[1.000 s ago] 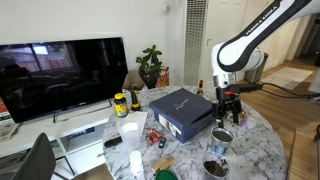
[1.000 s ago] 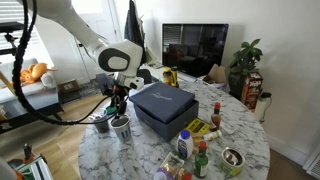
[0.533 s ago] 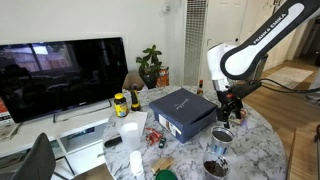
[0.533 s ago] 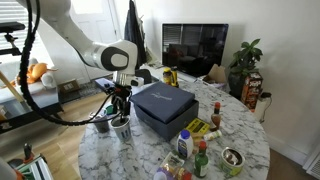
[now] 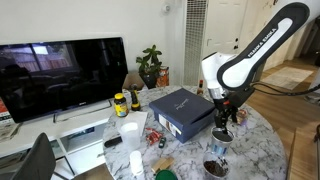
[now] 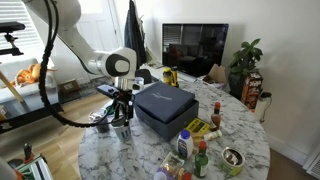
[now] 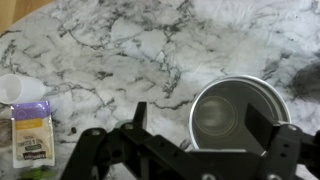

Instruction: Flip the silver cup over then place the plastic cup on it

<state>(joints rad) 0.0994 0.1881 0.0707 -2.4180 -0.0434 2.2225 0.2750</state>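
1. Lowered since a second ago, the end effector (image 5: pixel 222 118) now hangs right over the silver cup (image 7: pixel 238 112), and the arm's upper links have come down too.
2. Its jaws are spread wide and released, grasping nothing. In the wrist view one finger (image 7: pixel 140 112) sits outside the cup's wall and the other (image 7: pixel 262 122) hangs over the open mouth.
3. The silver cup stands upright, mouth up, on the marble table (image 7: pixel 110 50), just beside the dark blue box (image 5: pixel 180 108) in both exterior views. It has not been flipped yet.
4. That straddle looks deliberate. Pinching the thin wall between an inner and an outer finger would likely give a hold that survives a wrist roll, which a grip across the whole wide mouth might not.
5. The plastic cup (image 6: pixel 103 125) appears to stand just beside the silver cup, on the side away from the box and clear of the fingers. It probably waits there because it needs the upturned base as its seat.
6. The shiny wall could slip as the jaws close, and with the plastic cup this near, a swinging flip may knock it.
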